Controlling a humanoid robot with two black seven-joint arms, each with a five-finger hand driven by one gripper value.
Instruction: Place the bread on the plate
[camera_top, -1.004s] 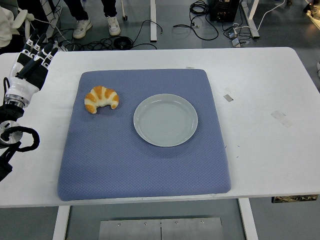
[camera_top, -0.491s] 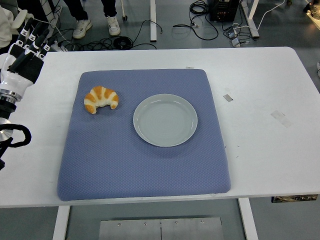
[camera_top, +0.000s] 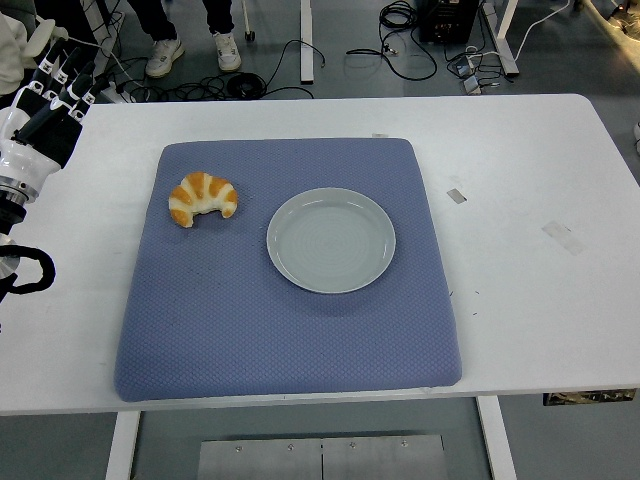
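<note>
The left hand (camera_top: 45, 105) hovers at the table's far left edge, fingers extended and empty, well apart from the croissant (camera_top: 203, 198). The croissant lies on the blue mat (camera_top: 280, 340), just left of the empty plate (camera_top: 331, 240). Nothing is grasped yet, so the whole placement remains undone.

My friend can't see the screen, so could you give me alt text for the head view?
A croissant lies on a blue mat on a white table, just left of an empty grey plate. The robot's left hand, holding nothing with its fingers straight, is at the table's far left edge.
</note>
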